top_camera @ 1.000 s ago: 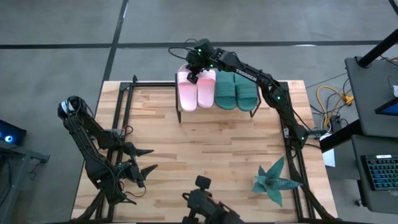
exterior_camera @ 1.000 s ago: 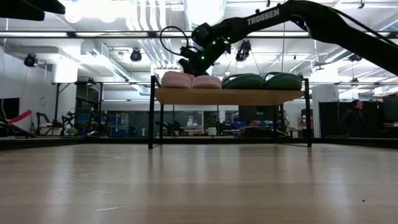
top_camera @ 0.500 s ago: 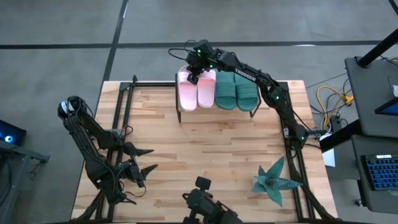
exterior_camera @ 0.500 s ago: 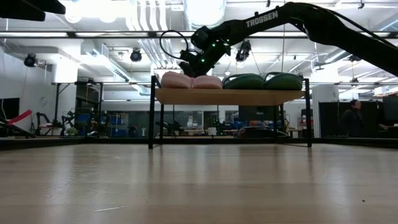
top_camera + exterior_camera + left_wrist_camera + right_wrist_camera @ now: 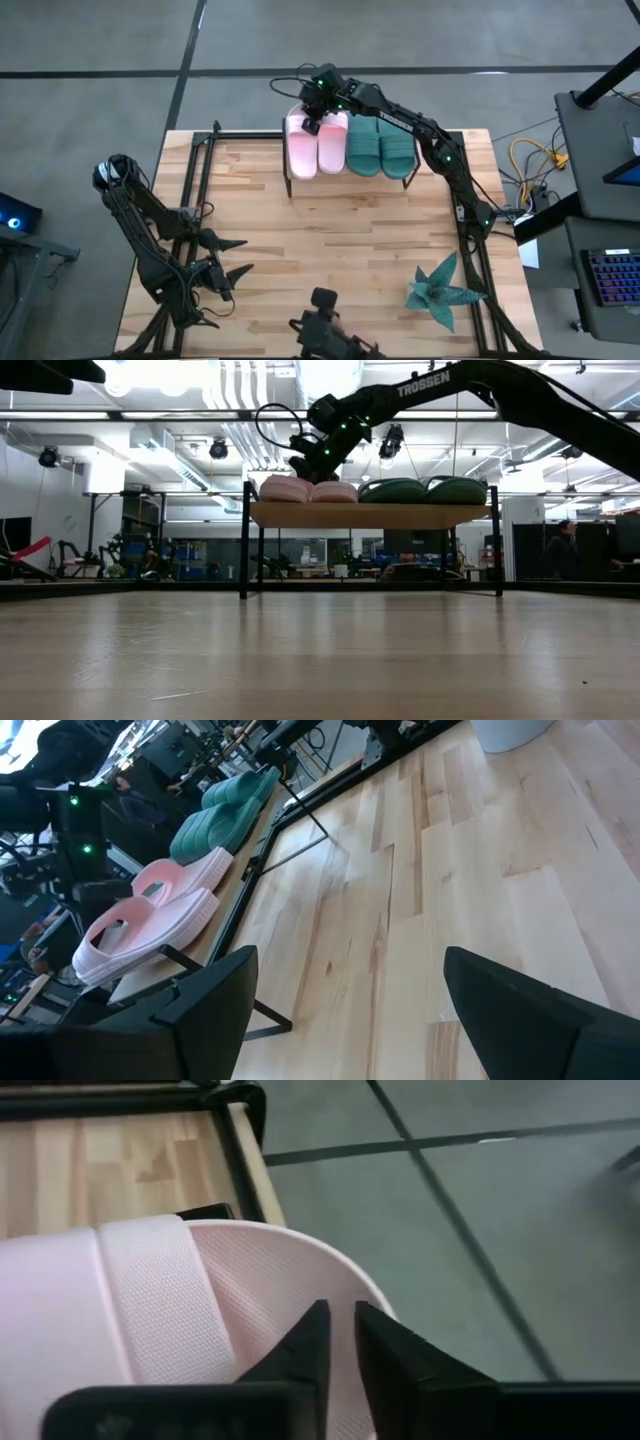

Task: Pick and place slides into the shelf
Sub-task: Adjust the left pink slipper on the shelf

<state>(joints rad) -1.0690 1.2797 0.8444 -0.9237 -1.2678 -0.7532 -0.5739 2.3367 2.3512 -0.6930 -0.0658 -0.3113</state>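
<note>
Right gripper [image 5: 312, 124]: mine, reached out over the far end of the shelf, above the heel of a pink slide. In my right wrist view the two fingers [image 5: 300, 1348] are drawn almost together, only a sliver of gap between them, with nothing clamped; the pink footbed lies just under the tips.
Left gripper [image 5: 232, 257]: waiting high over the near left of the table [image 5: 330, 230], its fingers spread wide, holding nothing.
Pink slides [image 5: 316, 146]: both on the shelf board, side by side, at its left end.
Green slides [image 5: 379, 148]: both on the board too, right of the pink pair and just beside it.
Shelf [image 5: 370, 515]: stands at the table's far edge; the low view shows all four slides resting on top of it.
Done: as I judge it, all four slides are placed.
Left: nothing I can see to pick up; only adjusting the pink slide with my right arm.
Plant [image 5: 442, 291]: near right corner, well apart, untouched.
</note>
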